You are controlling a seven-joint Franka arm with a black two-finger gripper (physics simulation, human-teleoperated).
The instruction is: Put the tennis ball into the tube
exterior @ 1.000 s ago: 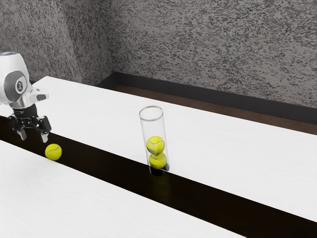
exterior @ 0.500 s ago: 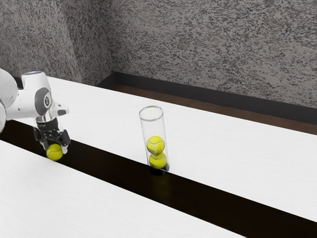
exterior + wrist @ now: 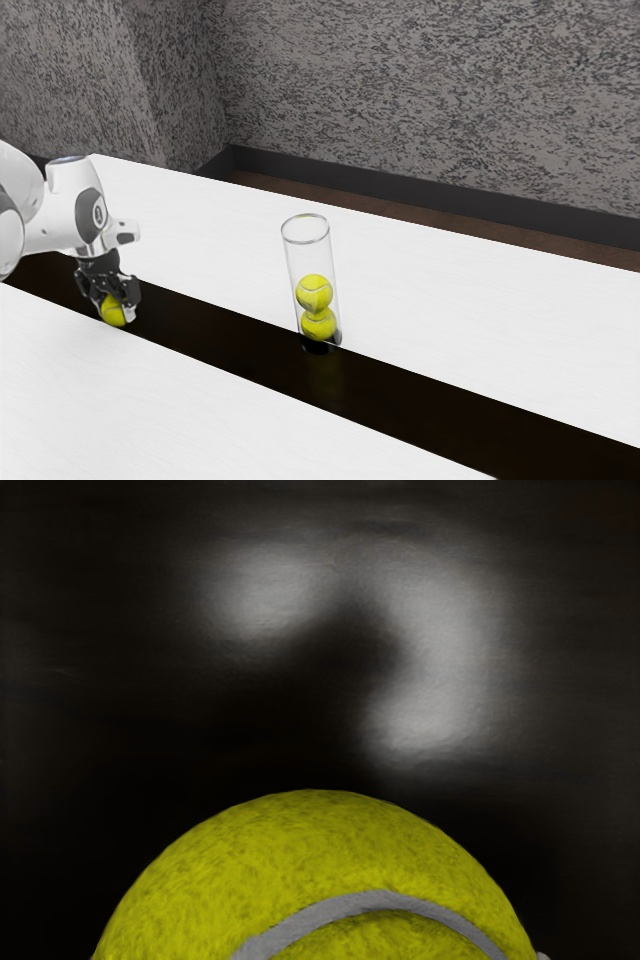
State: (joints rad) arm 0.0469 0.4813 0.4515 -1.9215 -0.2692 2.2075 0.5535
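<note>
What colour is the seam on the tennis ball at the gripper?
The seam is grey, seen best in the wrist view.

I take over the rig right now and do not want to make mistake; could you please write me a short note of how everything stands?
Hand: low, at the loose ball; I cannot tell if it grips it.
Loose ball: on the dark strip, outside the tube.
Tube: standing, toward the exterior view's right from the hand; the lower ball and upper ball are inside, with room above.
Done: hand is at the ball.
Left: make sure of the grip, lift, carry over the tube's open top, lower in, release.
</note>
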